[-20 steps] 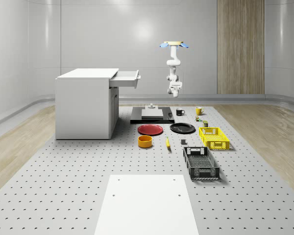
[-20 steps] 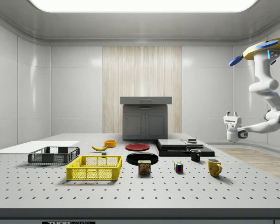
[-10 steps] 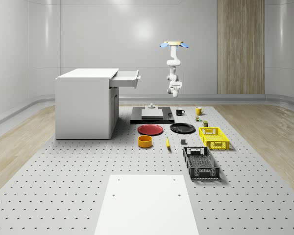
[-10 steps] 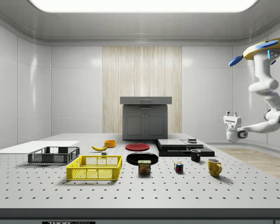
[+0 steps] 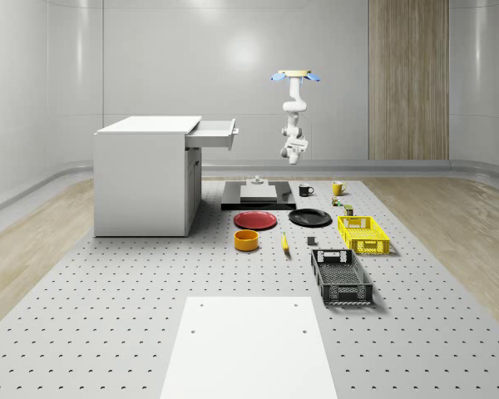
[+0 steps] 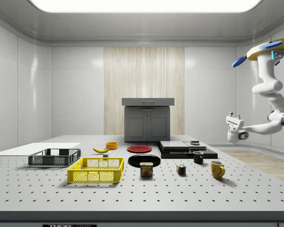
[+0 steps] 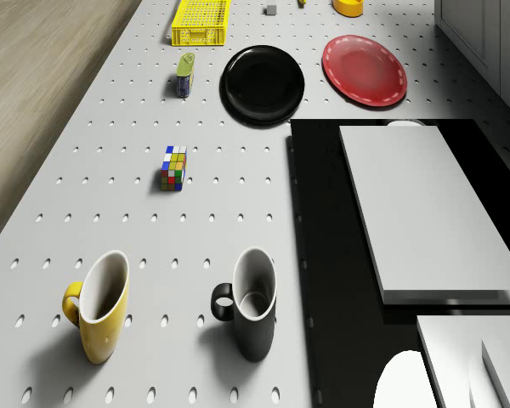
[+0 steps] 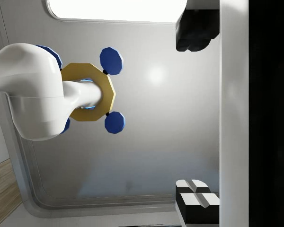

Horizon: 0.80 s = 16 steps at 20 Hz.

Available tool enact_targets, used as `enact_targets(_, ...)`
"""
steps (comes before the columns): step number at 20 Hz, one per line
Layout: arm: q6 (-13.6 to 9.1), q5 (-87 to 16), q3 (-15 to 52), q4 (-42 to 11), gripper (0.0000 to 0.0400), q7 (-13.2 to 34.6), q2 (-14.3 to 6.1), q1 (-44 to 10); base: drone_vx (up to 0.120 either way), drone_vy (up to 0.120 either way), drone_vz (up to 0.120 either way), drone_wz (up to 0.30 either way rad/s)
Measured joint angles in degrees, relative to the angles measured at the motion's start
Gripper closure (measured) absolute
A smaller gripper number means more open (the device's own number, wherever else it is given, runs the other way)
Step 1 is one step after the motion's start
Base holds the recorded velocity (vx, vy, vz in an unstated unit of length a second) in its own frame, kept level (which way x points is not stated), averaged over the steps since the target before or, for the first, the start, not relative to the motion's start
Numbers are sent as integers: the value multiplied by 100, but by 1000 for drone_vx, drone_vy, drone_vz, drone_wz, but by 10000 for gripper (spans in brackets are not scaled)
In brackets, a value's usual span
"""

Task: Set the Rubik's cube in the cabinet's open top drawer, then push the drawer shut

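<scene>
Well below the raised, gaping jaws, Rubik's cube [image 6: 181, 170] on table, drone [image 6: 267, 48] hovering

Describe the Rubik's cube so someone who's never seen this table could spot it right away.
Start at the black plate on the perforated table. Between that plate and the two mugs, yellow and black, stands the Rubik's cube, apart from all of them. It is the only small block with multicoloured squares; the can nearby is rounder and plainer.
</scene>
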Motion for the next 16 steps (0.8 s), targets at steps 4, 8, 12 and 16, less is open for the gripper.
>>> enact_targets(4, 44, -945, 663, -196, 0, 135, -54, -211, 0, 0, 0, 0)
enact_targets(8, 129, -2614, 1784, -791, 0, 424, -193, -602, 0, 0, 0, 0)
enact_targets(12, 198, -5041, 3236, -2062, 0, 1037, -475, -1265, 0, 0, 0, 0)
enact_targets(16, -36, -7530, 4518, -3480, 0, 2012, -806, -2310, 0, 0, 0, 0)
